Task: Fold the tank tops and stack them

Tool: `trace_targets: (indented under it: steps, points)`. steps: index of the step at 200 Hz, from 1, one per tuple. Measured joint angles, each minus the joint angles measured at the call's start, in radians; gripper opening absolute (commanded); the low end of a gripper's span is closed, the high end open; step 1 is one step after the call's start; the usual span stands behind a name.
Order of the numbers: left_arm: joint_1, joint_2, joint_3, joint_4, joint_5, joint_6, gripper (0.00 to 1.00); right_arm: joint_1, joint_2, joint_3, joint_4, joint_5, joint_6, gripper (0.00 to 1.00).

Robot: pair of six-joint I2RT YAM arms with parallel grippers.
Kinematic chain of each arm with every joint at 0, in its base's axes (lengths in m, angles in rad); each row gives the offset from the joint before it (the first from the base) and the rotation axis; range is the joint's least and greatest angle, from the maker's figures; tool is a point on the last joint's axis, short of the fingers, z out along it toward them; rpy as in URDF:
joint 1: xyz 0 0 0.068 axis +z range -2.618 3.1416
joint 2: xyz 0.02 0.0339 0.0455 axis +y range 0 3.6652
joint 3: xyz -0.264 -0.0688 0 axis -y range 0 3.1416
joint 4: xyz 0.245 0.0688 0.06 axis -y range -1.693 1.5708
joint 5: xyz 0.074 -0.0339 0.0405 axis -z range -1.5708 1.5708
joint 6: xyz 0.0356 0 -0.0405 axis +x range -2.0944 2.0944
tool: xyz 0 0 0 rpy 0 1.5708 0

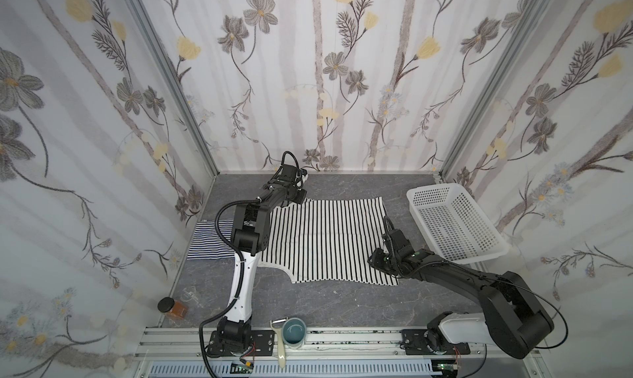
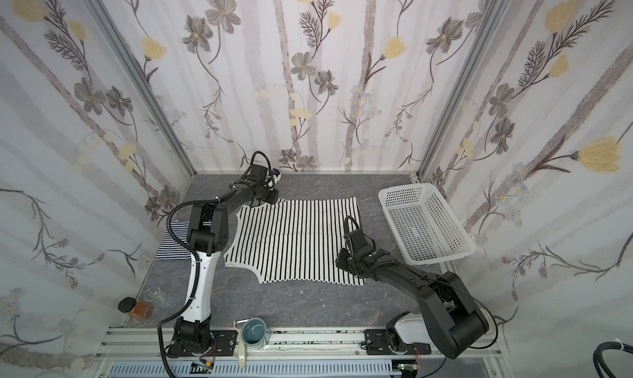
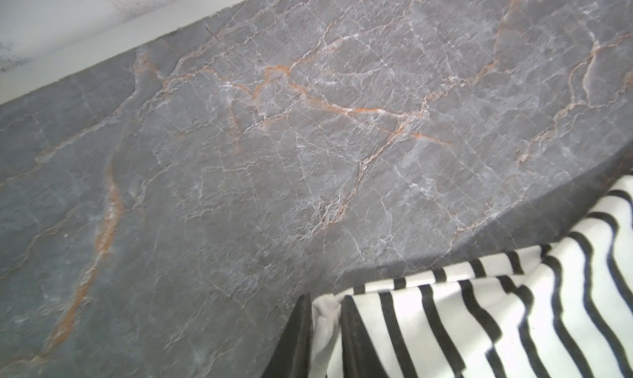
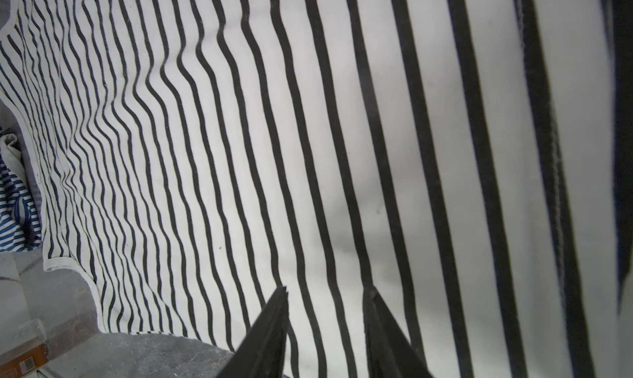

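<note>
My left hand (image 1: pixel 299 197) is clamped on the far left edge of the black-striped tank top (image 1: pixel 329 236), which lies spread out in the middle of the grey marbled surface (image 1: pixel 342 304). The left wrist view shows a fold of white cloth caught between my two dark fingers (image 3: pixel 298 331), with the fabric rumpled and lifted just beside them.

My right hand (image 1: pixel 373 259) sits at the same top's right edge in both top views, toward the near corner. Seen from the right wrist, its fingers (image 4: pixel 270 331) stand apart and grip nothing, with flat striped cloth showing in the gap. I cannot tell whether the tips touch the fabric.

The navy-striped tank top (image 1: pixel 209 239) lies at the left side of the surface, just beside the black-striped one and partly hidden behind my left arm.

A white perforated basket (image 1: pixel 438 188) stands at the right of the surface. A dark-lidded jar (image 1: pixel 171 307), a blue mug (image 1: pixel 294 330) and a peeler (image 1: pixel 279 342) lie along the near edge.
</note>
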Motion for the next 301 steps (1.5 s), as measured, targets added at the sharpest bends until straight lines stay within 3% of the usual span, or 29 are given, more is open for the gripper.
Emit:
trace_targets:
  steps: [26,232,245,266,275,301]
  points:
    - [0.000,0.001,0.002,0.000,0.008,0.000,0.00,0.002,0.017,-0.006,0.011,0.000,0.003,0.32]
    - [0.048,0.012,0.037,-0.010,0.013,-0.032,0.01,0.024,0.075,-0.033,0.126,0.005,0.051,0.30]
    - [0.048,0.014,0.037,-0.014,0.014,-0.032,0.05,0.024,0.075,-0.033,0.126,0.005,0.054,0.30]
    - [0.048,0.014,0.039,-0.014,0.014,-0.032,0.35,0.024,0.075,-0.031,0.126,0.004,0.054,0.31]
    - [0.048,0.014,0.039,-0.015,0.014,-0.032,0.43,0.024,0.072,-0.031,0.127,0.003,0.055,0.33]
    - [0.047,0.001,0.029,-0.025,0.014,-0.033,0.50,0.027,0.057,-0.010,0.091,-0.003,0.055,0.38]
